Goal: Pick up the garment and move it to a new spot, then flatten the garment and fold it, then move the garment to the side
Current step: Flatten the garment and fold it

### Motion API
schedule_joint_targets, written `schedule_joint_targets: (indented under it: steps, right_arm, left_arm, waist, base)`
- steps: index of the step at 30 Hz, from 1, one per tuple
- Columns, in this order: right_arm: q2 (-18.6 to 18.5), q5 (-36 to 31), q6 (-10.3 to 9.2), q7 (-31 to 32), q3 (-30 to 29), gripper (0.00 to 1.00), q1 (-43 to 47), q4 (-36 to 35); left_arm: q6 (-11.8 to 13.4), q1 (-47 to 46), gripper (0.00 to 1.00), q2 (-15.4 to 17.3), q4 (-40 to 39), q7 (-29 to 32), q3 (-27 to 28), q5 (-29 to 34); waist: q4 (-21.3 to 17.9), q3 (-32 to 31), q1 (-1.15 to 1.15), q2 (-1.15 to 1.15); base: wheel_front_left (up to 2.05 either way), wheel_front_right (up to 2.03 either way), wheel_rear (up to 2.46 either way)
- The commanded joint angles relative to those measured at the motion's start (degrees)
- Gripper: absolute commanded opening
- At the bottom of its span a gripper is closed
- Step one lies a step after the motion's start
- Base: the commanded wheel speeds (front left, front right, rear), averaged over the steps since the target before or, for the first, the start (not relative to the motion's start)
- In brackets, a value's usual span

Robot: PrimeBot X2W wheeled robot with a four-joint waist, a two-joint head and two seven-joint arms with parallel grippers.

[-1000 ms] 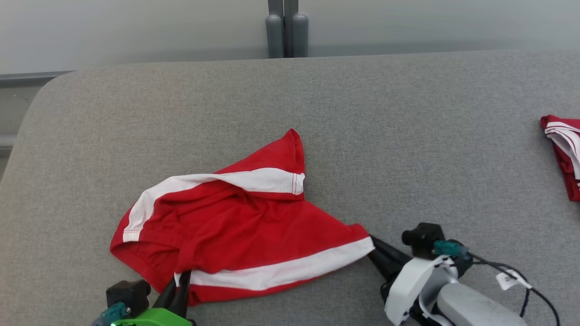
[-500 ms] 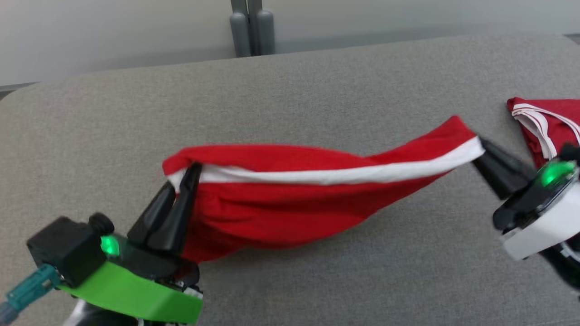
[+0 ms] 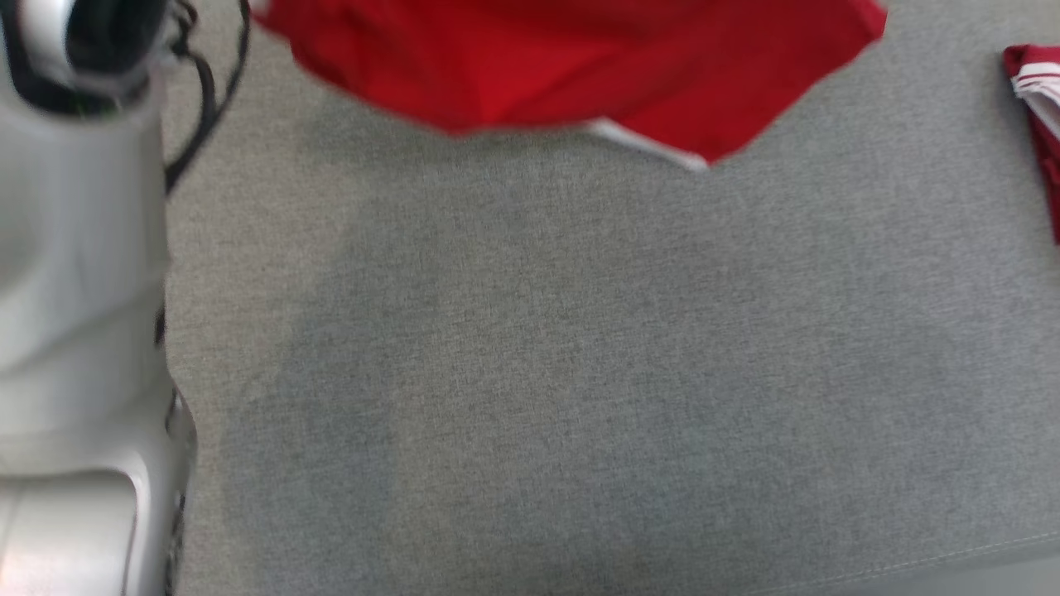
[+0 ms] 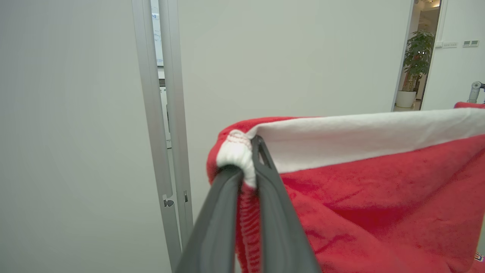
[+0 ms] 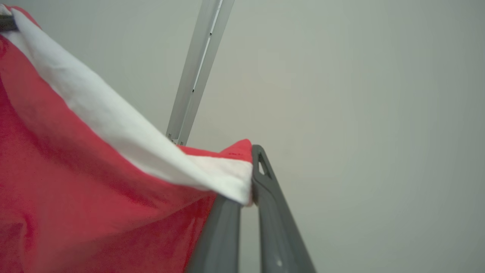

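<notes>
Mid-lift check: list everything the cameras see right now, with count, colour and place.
garment: one, red with white band, held up between both grippers
second garment: one, red and white, head view's right edge
padded surface: one, grey, beneath
metal post: one, silver, against pale wall
potted plant: one, green, far doorway
forearm: one, pale, head view's left
left gripper: one, dark fingers shut on garment's band
right gripper: one, dark fingers shut on band's other end

Open room over grey cushion (image 3: 580, 372) mid & front; hanging garment (image 3: 563, 58) blocks top, folded cloth (image 3: 1045, 141) far rt, forearm (image 3: 74, 273) left.
</notes>
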Motion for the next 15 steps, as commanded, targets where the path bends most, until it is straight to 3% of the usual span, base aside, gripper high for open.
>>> schedule_joint_targets:
  steps: [1, 5, 8, 11, 15]
  right_arm:
    - [2.55, -3.42, -0.03, -1.42, 1.25, 0.0, -6.42, 4.34]
    - [9.91, -12.43, -0.03, -9.19, 3.13, 0.0, -18.99, 18.71]
    - [14.41, -17.57, -0.03, -15.8, 3.79, 0.0, -22.2, 27.75]
    - [17.03, -19.16, -0.05, -20.91, 6.15, 0.0, -19.34, 34.25]
    - [17.43, -17.83, -0.05, -27.6, 10.0, 0.0, -9.64, 36.97]
  left_arm:
    - [-0.07, -5.43, 0.0, -0.26, 5.04, -2.82, 0.06, 1.4]
    - [0.21, -16.39, 0.0, -1.47, 18.35, -16.0, 0.53, 3.81]
    - [0.1, -19.66, 0.0, -1.54, 26.98, -25.01, 0.27, 5.6]
    - [-0.03, -18.16, 0.0, -2.04, 34.5, -31.9, 0.97, 3.98]
    - [-0.88, -10.71, 0.0, -2.35, 40.22, -36.84, -1.86, 2.13]
  waist:
    - [0.15, 13.59, -0.01, -0.01]
    - [-0.7, 15.37, -0.01, -0.01]
    - [-1.61, 14.68, -0.01, -0.01]
    - [-2.17, 13.98, -0.01, -0.01]
    - [-2.42, 11.88, -0.01, -0.01]
  base:
    - [0.0, 0.0, 0.0]
    - [0.0, 0.0, 0.0]
    - [0.0, 0.0, 0.0]
    - [0.0, 0.0, 0.0]
    - [0.0, 0.0, 0.0]
